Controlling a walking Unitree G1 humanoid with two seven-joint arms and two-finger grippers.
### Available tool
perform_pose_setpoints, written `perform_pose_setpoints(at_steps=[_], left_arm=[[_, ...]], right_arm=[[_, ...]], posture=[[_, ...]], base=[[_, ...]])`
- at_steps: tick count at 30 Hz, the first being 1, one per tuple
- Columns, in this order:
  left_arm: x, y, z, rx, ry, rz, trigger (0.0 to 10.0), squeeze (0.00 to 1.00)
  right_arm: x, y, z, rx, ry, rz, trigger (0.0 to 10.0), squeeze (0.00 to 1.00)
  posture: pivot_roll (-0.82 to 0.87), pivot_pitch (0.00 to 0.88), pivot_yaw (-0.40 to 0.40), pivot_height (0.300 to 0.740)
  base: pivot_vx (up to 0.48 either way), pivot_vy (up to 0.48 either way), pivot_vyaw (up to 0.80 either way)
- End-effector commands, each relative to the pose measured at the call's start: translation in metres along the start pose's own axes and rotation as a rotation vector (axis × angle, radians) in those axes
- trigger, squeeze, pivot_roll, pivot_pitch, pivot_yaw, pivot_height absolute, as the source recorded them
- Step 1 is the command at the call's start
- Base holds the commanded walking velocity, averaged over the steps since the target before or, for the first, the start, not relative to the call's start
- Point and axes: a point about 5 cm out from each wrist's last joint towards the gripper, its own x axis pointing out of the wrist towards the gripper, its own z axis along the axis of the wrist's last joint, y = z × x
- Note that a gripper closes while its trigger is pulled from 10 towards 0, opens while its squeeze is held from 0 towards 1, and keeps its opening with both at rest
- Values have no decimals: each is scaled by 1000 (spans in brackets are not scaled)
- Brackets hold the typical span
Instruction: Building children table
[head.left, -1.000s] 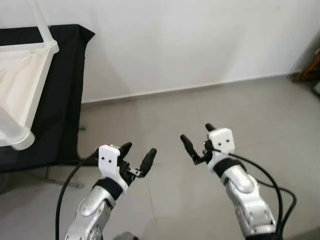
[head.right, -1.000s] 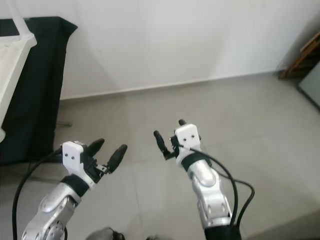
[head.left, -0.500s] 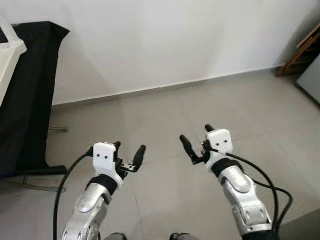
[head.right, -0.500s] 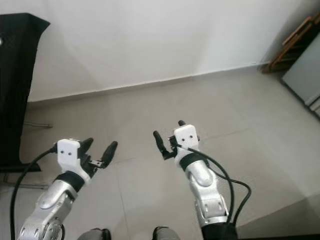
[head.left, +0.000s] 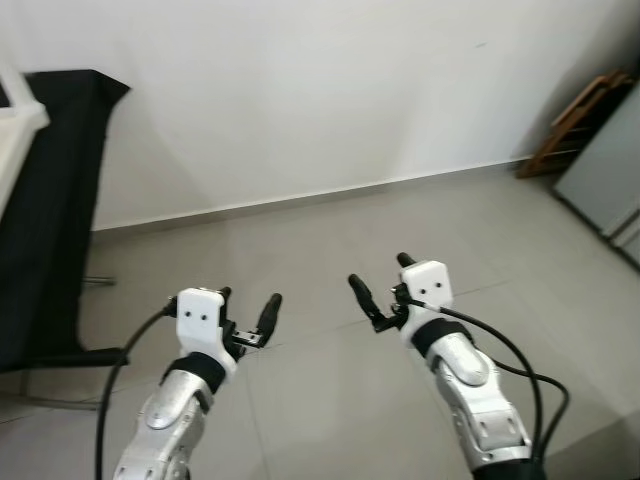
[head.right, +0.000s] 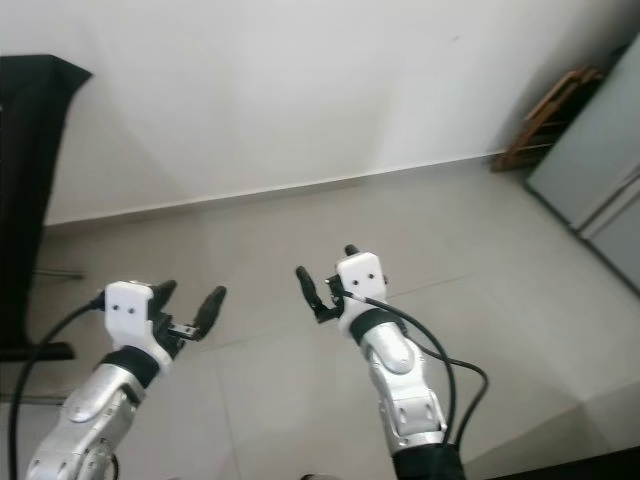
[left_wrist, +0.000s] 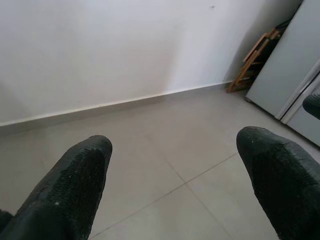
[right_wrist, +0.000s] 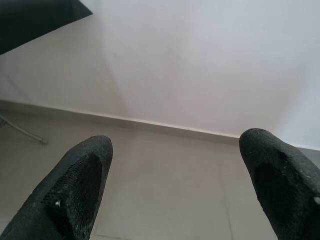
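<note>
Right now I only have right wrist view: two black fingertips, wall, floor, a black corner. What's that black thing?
Observer: A black-draped table against the wall, on the robot's left.
Operator: Anything on it?
Observer: A white frame edge shows at its top; I cannot tell more.
Operator: What's to the right?
Observer: A wooden rack leaning at the wall, beside a grey cabinet.
Operator: Left end effector?
Observer: The left end effector is open, empty, raised over bare floor, level with the right end effector.

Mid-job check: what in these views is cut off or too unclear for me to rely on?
- Black-draped table: cut by the left eye view's left edge; top unseen.
- White frame piece: only a corner inside that edge.
- Wooden rack: partly behind the grey cabinet.
- Left pincer and right pincer: open, empty.
</note>
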Motion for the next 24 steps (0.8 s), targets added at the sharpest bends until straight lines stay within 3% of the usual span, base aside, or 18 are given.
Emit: perform_pose_setpoints(at_steps=[1,24], left_arm=[[0,-1,-4,-5,21,-4,10000,0],[1,-2,-1,2,16,-22,10000,0]], right_arm=[[0,0,-3,13,16,7,10000,0],[1,0,-2,36,8,21,10000,0]], posture=[[-42,193,-94,740],[-40,201,-90,740]], base=[[424,0,0],[418,0,0]])
